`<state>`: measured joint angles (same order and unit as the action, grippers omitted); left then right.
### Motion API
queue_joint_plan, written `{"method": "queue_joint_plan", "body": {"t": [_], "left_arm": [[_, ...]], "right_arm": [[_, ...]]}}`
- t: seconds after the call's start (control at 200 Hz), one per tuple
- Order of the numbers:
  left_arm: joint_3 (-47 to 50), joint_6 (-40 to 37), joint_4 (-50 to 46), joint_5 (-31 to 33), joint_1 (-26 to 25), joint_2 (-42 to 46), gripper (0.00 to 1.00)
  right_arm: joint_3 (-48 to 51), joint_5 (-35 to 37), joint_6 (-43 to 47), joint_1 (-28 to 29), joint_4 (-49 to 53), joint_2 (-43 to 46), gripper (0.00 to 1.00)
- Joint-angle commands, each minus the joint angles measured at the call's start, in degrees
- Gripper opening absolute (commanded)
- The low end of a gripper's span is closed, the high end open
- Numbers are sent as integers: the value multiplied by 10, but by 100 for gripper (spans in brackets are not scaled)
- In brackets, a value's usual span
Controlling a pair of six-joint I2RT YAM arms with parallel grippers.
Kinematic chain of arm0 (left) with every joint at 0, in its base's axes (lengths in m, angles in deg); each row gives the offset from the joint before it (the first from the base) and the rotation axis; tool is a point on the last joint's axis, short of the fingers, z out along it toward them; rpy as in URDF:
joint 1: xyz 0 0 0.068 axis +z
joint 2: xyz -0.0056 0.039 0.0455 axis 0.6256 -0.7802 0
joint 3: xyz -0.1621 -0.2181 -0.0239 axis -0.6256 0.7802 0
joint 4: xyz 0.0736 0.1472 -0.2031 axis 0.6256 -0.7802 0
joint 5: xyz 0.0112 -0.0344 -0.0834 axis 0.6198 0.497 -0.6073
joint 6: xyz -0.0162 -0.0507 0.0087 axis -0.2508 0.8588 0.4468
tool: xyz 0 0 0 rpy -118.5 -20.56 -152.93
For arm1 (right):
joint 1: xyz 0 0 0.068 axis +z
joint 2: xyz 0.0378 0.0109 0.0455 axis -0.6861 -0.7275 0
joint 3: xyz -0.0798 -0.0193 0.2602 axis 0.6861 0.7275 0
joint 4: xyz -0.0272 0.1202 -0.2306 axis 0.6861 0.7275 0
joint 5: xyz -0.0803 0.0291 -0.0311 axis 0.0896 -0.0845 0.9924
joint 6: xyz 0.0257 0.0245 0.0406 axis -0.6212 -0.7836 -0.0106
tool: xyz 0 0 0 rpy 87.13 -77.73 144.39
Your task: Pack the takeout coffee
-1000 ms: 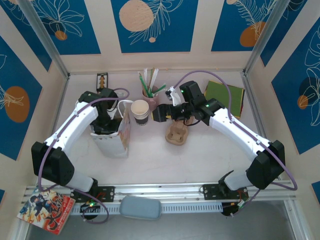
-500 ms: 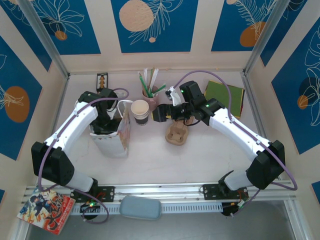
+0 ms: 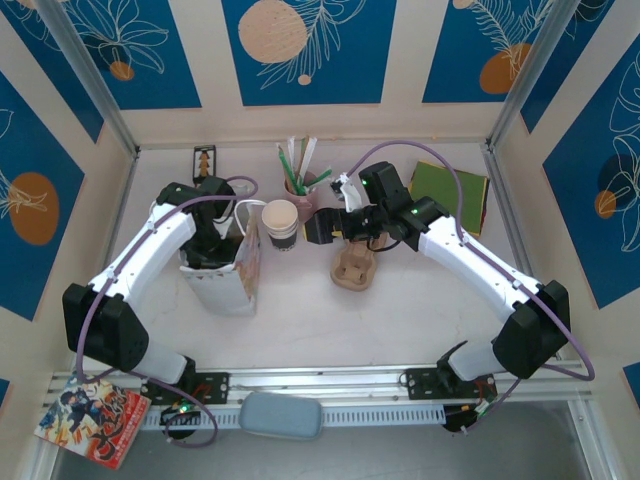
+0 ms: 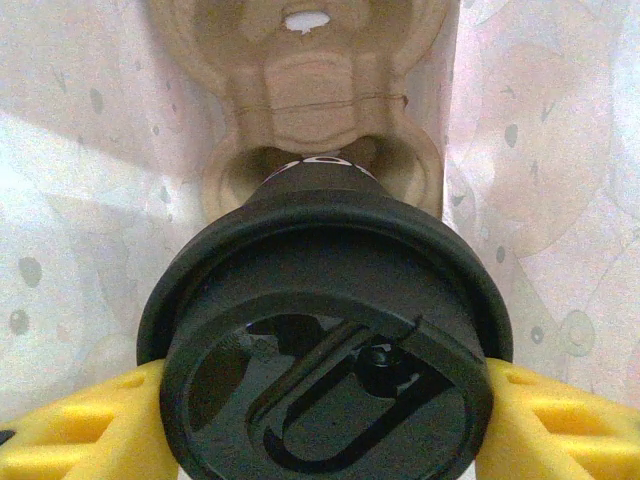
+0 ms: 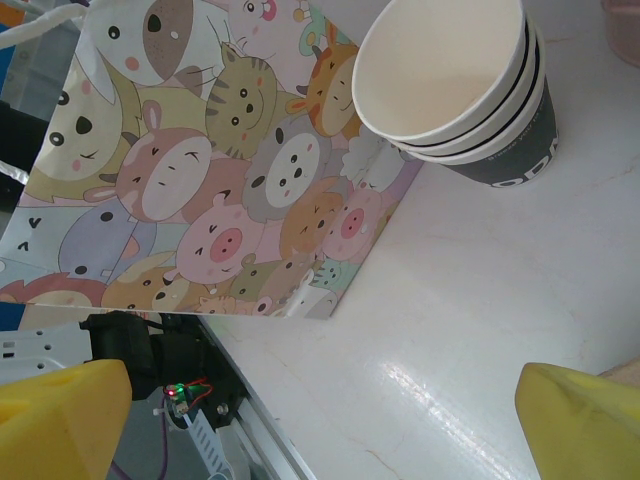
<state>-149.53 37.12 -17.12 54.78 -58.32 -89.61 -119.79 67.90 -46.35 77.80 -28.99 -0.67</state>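
The takeout coffee [image 4: 325, 330] shows its round black lid close up in the left wrist view, with a yellow finger [image 4: 80, 430] against each side. My left gripper [image 3: 215, 245] is shut on it, reaching down into the white paper bag [image 3: 245, 275]. Below the cup, on the bag's floor, lies a brown pulp cup carrier [image 4: 310, 90], and the cup's lower end points into one of its wells. My right gripper [image 3: 318, 228] hovers open over the table beside a lidless striped cup [image 3: 281, 222], nothing between its fingers [image 5: 60, 420].
The bag's cartoon-animal side [image 5: 200, 180] faces the right wrist camera, the lidless cup [image 5: 450, 80] just behind it. A second pulp carrier [image 3: 354, 267] sits mid-table. A pink cup of straws [image 3: 300, 185] and a green and red book [image 3: 448, 190] stand at the back.
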Motion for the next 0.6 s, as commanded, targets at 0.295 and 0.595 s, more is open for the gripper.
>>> {"method": "queue_joint_plan", "body": {"t": [0.295, 0.595], "left_arm": [[5, -4, -6, 6, 10, 7, 58], [19, -6, 12, 10, 11, 4, 58]], "right_arm": [[-6, -7, 1, 3, 3, -9, 99], [-6, -6, 0, 3, 3, -9, 99]]}}
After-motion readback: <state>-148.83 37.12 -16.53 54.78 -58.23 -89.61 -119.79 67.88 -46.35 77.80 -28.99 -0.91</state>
